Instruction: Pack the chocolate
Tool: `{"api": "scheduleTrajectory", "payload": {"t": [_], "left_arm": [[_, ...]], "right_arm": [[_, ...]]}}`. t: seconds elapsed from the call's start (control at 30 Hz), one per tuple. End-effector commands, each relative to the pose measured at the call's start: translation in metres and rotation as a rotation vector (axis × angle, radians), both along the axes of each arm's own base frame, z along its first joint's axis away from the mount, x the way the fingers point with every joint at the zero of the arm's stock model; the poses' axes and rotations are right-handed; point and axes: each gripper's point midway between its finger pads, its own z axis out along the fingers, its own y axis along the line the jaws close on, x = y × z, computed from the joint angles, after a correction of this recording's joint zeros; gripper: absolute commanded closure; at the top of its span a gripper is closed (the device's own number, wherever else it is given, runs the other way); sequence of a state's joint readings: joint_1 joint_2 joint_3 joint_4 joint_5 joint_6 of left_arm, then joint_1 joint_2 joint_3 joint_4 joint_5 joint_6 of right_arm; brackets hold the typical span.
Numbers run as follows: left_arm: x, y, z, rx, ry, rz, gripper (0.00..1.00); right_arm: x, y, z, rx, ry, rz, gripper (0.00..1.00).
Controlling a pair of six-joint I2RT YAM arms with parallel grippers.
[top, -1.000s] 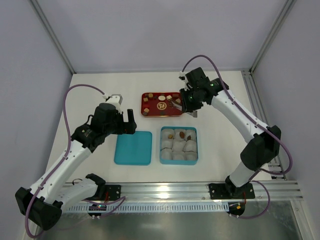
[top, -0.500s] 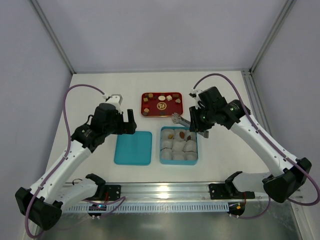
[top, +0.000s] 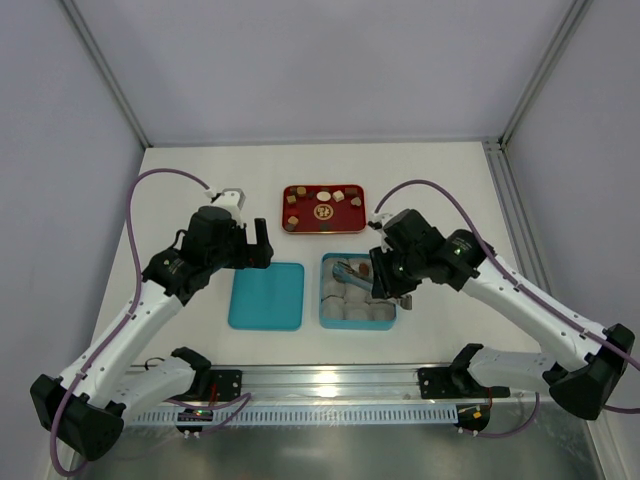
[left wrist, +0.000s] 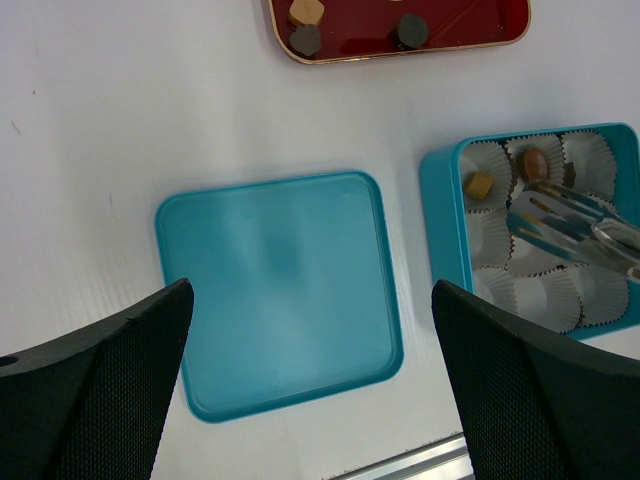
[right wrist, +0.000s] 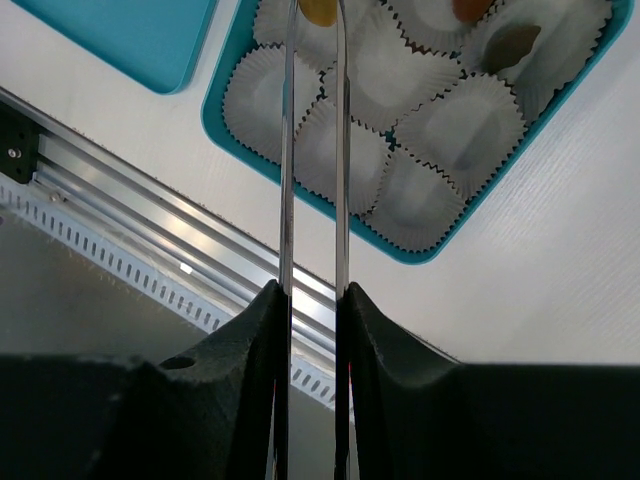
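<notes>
Several small brown and tan pieces of chocolate [top: 341, 196] lie on the red tray [top: 322, 226] at the back. The teal box [top: 325, 292] holds white paper cups, with chocolate [left wrist: 479, 185] in its back row. My right gripper [top: 385, 275] is shut on metal tongs [right wrist: 314, 150], whose tips hang over the box's left cups. A tan piece [right wrist: 318, 10] shows between the tong tips; I cannot tell whether it is gripped. My left gripper [left wrist: 312, 290] hangs open above the teal lid [left wrist: 280, 290], holding nothing.
The lid [top: 267, 296] lies flat just left of the box. An aluminium rail [top: 330, 380] runs along the table's near edge, close below the box. The enclosure's walls stand at the back and sides.
My right arm has swung from the red tray toward the front, bringing the tongs over the teal box. The left arm has not moved.
</notes>
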State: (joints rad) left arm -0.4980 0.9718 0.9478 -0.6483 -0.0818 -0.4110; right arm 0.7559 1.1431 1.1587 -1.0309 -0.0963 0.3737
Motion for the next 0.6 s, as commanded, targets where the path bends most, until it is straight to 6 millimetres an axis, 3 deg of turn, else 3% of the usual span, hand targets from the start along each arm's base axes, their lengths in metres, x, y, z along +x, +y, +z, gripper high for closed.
{"api": "scheduleTrajectory", "payload": {"t": [0.0, 0.57], "left_arm": [[0.005, -0.002, 0.017, -0.014, -0.043, -0.005, 0.0], [0.006, -0.002, 0.017, -0.012, -0.042, -0.003, 0.0]], "right_arm": [[-0.002, 0.009, 0.001, 0.037, -0.015, -0.016, 0.68], [-0.007, 0.02, -0.017, 0.021, 0.009, 0.007, 0.64]]}}
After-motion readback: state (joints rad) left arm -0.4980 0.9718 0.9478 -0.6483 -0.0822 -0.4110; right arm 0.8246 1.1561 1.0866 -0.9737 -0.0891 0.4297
